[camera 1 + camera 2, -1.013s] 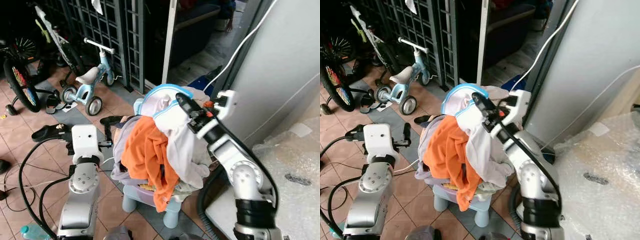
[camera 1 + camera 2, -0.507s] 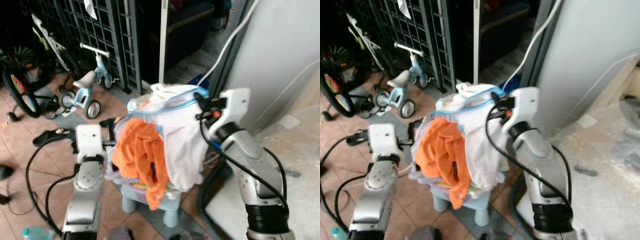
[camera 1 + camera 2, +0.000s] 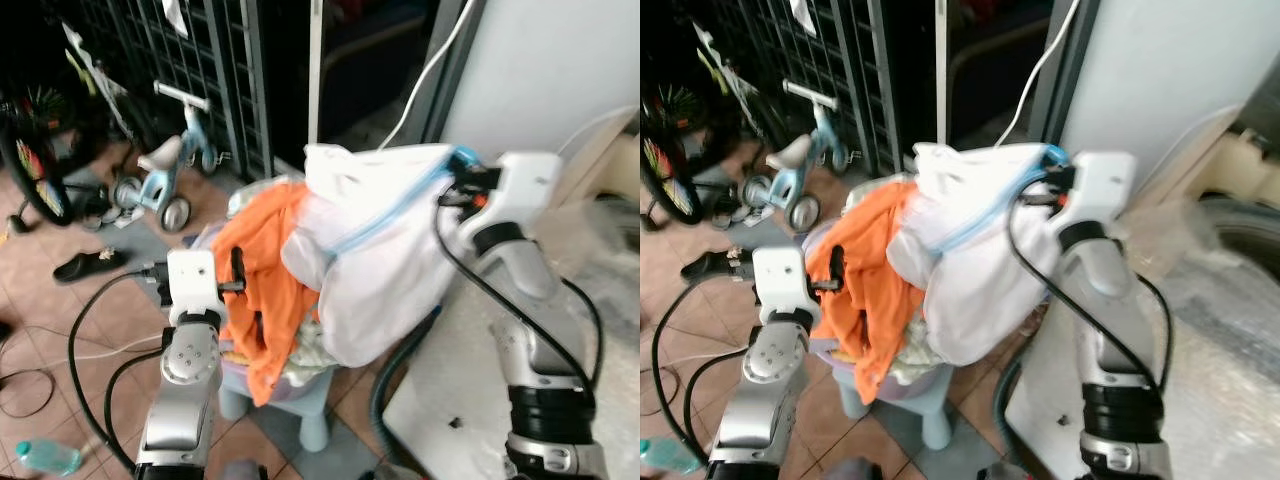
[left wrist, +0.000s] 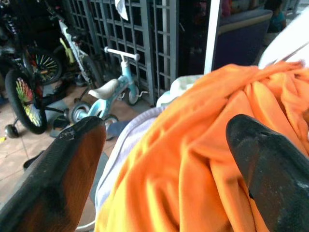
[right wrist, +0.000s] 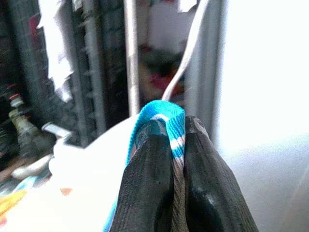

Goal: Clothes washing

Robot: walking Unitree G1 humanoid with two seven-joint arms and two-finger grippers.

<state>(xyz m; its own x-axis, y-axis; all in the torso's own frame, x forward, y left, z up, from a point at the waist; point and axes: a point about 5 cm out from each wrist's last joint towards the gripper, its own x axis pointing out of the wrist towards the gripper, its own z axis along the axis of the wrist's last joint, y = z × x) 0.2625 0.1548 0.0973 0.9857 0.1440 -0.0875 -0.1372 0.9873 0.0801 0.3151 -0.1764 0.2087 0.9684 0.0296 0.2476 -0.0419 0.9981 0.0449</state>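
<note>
Right gripper (image 5: 169,145), fingers pinched on blue collar of white shirt (image 3: 385,260), draped beside orange garment (image 3: 262,270).

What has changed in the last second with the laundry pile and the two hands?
The right hand, shut on the blue-trimmed collar of the white garment, has lifted it off the pile and swung it to the robot's right, towards the washing machine. The head camera has turned that way too. The left hand remains open beside the orange garment, which stays on the pile over the stool.
</note>
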